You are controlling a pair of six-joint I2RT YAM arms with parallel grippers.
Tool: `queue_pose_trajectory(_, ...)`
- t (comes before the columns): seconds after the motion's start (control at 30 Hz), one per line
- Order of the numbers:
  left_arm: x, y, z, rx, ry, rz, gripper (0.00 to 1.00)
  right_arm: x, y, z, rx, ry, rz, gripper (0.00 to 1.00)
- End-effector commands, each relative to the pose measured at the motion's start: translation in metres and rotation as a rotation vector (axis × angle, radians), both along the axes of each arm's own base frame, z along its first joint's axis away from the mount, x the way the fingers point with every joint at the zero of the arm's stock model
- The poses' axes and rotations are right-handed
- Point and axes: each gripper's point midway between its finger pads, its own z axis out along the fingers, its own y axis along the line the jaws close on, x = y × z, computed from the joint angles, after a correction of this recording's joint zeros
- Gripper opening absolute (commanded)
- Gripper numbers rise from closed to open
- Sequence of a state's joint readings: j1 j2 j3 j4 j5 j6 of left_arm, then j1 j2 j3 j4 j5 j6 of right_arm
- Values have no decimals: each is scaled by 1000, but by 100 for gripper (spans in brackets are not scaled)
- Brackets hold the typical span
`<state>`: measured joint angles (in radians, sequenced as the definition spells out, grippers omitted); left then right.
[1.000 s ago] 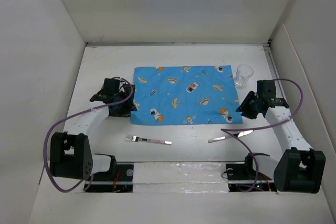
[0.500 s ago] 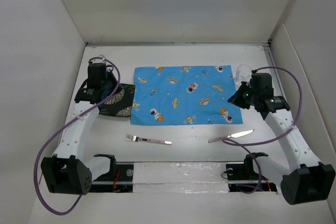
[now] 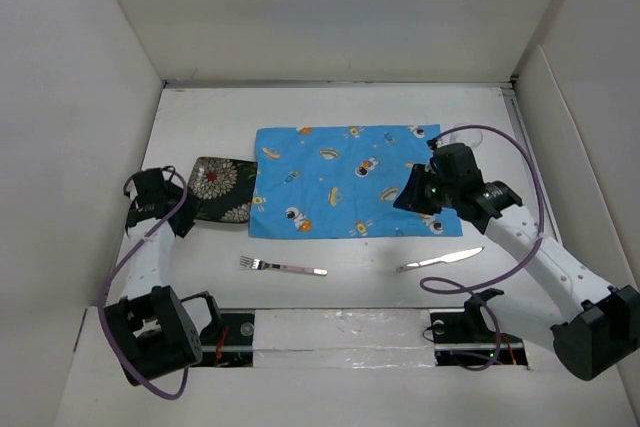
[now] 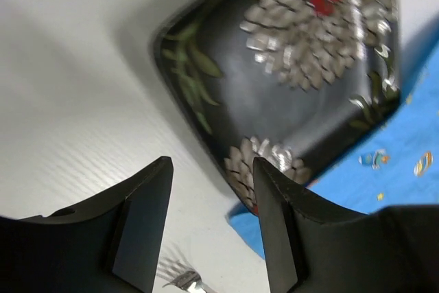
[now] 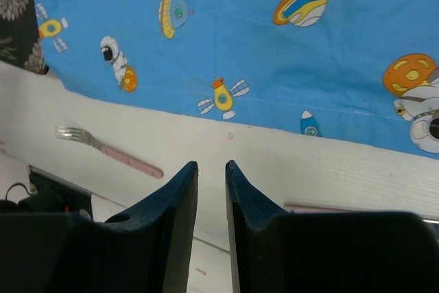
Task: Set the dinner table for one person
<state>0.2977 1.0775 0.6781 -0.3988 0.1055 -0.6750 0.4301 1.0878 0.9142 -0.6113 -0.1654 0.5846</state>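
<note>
The white dinner table (image 3: 350, 107) carries a blue cartoon-printed placemat (image 3: 348, 180). A black floral plate (image 3: 222, 190) lies at the mat's left edge, its corner on the cloth. A pink-handled fork (image 3: 283, 267) and a knife (image 3: 440, 260) lie in front of the mat. My left gripper (image 3: 165, 205) is open and empty, just left of the plate (image 4: 288, 66); in the left wrist view its fingertips (image 4: 211, 162) frame the plate's corner. My right gripper (image 3: 408, 195) hovers over the mat's right part, slightly open and empty (image 5: 211, 164). The fork (image 5: 110, 149) shows beyond it.
A clear glass (image 3: 462, 135) stands at the mat's far right corner, partly hidden behind my right arm. White walls enclose the table on the left, back and right. A taped strip runs along the near edge between the arm bases (image 3: 340, 332).
My left arm has drawn back to the left, leaving the plate lying beside the mat. My right arm has swung left from the glass to above the mat.
</note>
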Motion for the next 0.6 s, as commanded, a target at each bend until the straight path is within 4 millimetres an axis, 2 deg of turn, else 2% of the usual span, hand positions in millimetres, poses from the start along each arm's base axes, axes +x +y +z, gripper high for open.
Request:
queue_pose_trajectory(0.0,0,23,-11,-48,-23,133,48,-5,23,8,51,-39,77,29)
queue_pose_trajectory(0.07,0,35,-24,-51,-14,172,50,-9,31,7,53,-35,108,30)
queue_pose_trajectory(0.2,16,45,-27,-59,-34,192,50,-13,39,9,52,-38,155,30)
queue_pose_trajectory(0.33,37,47,-24,-80,-103,187,50,-15,48,9,43,-39,210,30)
queue_pose_trajectory(0.43,44,48,-33,-86,-80,181,48,-19,57,6,37,-25,249,30)
queue_pose_trajectory(0.47,46,51,-41,-79,-58,183,30,-21,62,6,39,-23,264,30)
queue_pose_trajectory(0.5,47,51,-41,-77,-62,183,30,-21,62,6,39,-23,264,30)
queue_pose_trajectory(0.57,47,52,-46,-82,-49,186,21,-20,68,7,45,-24,270,30)
